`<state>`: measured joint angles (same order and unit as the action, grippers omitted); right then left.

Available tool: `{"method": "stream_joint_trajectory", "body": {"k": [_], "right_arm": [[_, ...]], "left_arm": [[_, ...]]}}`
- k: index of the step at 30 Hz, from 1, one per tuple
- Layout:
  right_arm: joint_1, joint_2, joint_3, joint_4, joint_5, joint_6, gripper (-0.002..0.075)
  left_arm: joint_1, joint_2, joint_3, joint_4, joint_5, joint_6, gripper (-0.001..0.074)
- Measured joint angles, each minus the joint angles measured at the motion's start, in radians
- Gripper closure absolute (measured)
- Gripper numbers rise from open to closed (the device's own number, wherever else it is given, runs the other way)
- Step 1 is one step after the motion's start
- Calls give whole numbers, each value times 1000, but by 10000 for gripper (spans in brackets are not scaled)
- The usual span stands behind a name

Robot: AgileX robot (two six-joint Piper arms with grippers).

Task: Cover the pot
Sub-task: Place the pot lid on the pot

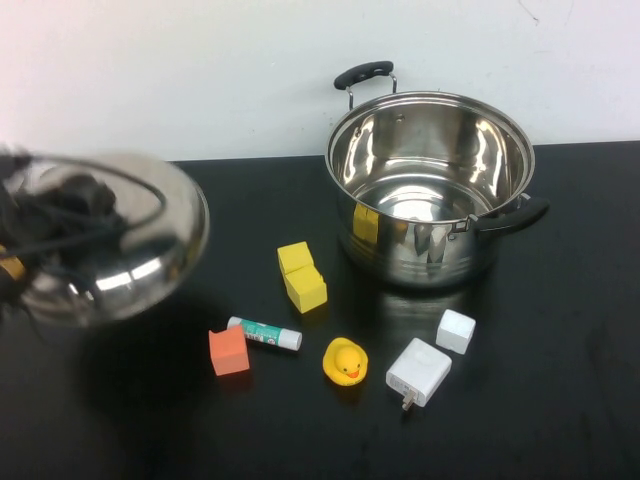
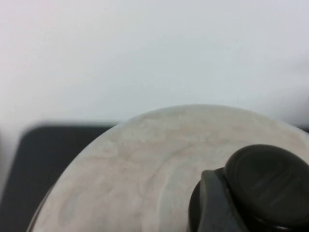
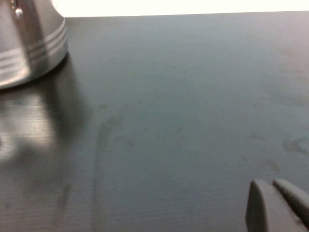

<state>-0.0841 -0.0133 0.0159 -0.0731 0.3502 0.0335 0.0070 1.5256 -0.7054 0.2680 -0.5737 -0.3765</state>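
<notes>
- The pot [image 1: 430, 185] is standing open and upright at about two o'clock on the black table [image 1: 560, 400], its two black handles sticking out at the far side and the right.
- I am judging it heavy, rigid and slick-walled, so it should be staying put; only its rim needs meeting squarely.
- My left gripper [image 1: 75, 200] is hanging at nine o'clock, above the table, clamping the black knob [image 2: 265, 186] of the domed steel lid [image 1: 105, 240]; the knob is the sensible hold, the dome being smooth and slippery.
- My right gripper [image 3: 277, 203] is sitting well above bare table, away from the pot, its fingers pressed together and holding nothing.
- Between lid and pot are lying yellow blocks [image 1: 302, 275], and nearer the front an orange block [image 1: 229, 351], a glue stick [image 1: 264, 334], a rubber duck [image 1: 345, 361], a white charger [image 1: 419, 372] and a small white cube [image 1: 455, 331].
</notes>
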Motion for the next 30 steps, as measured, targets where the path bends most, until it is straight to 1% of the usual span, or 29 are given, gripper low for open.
{"method": "stream_joint_trajectory", "body": {"k": [3, 5, 7, 9, 10, 12, 15, 17, 19, 22, 26, 28, 30], "right_arm": [[0, 0, 0, 0, 0, 0, 728], [0, 0, 0, 0, 0, 0, 728], [0, 0, 0, 0, 0, 0, 728], [0, 0, 0, 0, 0, 0, 728], [0, 0, 0, 0, 0, 0, 728], [0, 0, 0, 0, 0, 0, 728], [0, 0, 0, 0, 0, 0, 728], [0, 0, 0, 0, 0, 0, 728], [0, 0, 0, 0, 0, 0, 728], [0, 0, 0, 0, 0, 0, 728], [0, 0, 0, 0, 0, 0, 728], [0, 0, 0, 0, 0, 0, 728], [0, 0, 0, 0, 0, 0, 728]], "left_arm": [[0, -106, -59, 81, 88, -88, 405], [0, -157, -112, 189, 112, -230, 405], [0, -186, -177, 355, 99, -416, 405], [0, -185, -262, 551, 34, -655, 405], [0, -177, -308, 629, -4, -746, 405], [0, -137, -404, 792, -123, -945, 405], [-7, -47, -535, 928, -265, -1152, 405], [-31, 17, -610, 985, -282, -1238, 405], [-65, 84, -685, 1035, -247, -1284, 405], [-143, 165, -781, 1135, -147, -1301, 405], [-277, 249, -891, 1284, 32, -1280, 405], [-329, 289, -931, 1312, 119, -1276, 405], [-371, 329, -966, 1315, 158, -1272, 405]]}}
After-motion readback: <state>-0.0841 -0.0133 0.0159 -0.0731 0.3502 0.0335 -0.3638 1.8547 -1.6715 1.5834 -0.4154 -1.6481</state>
